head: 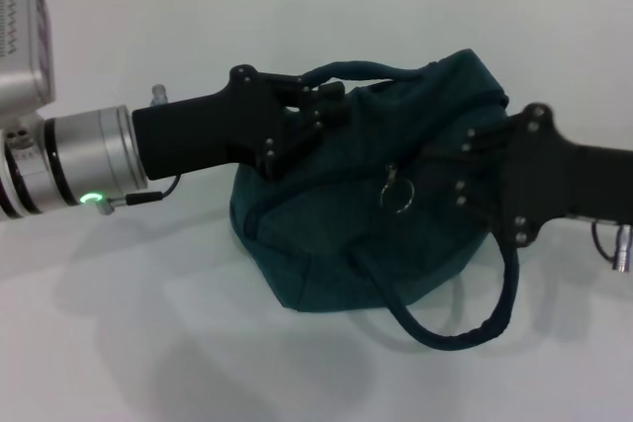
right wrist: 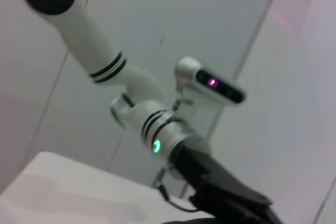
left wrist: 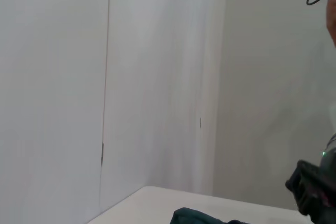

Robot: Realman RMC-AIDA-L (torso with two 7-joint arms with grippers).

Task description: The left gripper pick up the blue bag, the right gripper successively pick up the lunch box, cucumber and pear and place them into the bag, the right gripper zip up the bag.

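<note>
Blue bag (head: 326,234), dark teal fabric, is shown resting on the white counter (head: 148,343) at the middle of the head view, bulging and apparently closed; no lunch box, cucumber or pear is visible outside it, so these are judged to be already inside. Nearest the camera, one looped handle (head: 465,328) is left slack on the counter in front of the bag, since nothing is lifting it. Slightly farther back, the metal ring pull (head: 396,192) is seen hanging on the bag's front face, between the two arms. The right hand (head: 473,160) is laid against the bag's right shoulder, close to the ring pull, a position judged to suit work on the zipper; whether its fingers are parted or closed cannot be told, as they merge with the dark fabric. The left hand (head: 318,111) is brought in from the left to the bag's upper edge, where its fingers are closed on the fabric beside the far handle (head: 356,71), which is arched up; the bag is thereby judged to be steadied and its top kept taut against any pull along the zipper. In the right wrist view, the left arm's wrist with its green ring (right wrist: 156,146) is seen before a pale wall (right wrist: 236,19).
</note>
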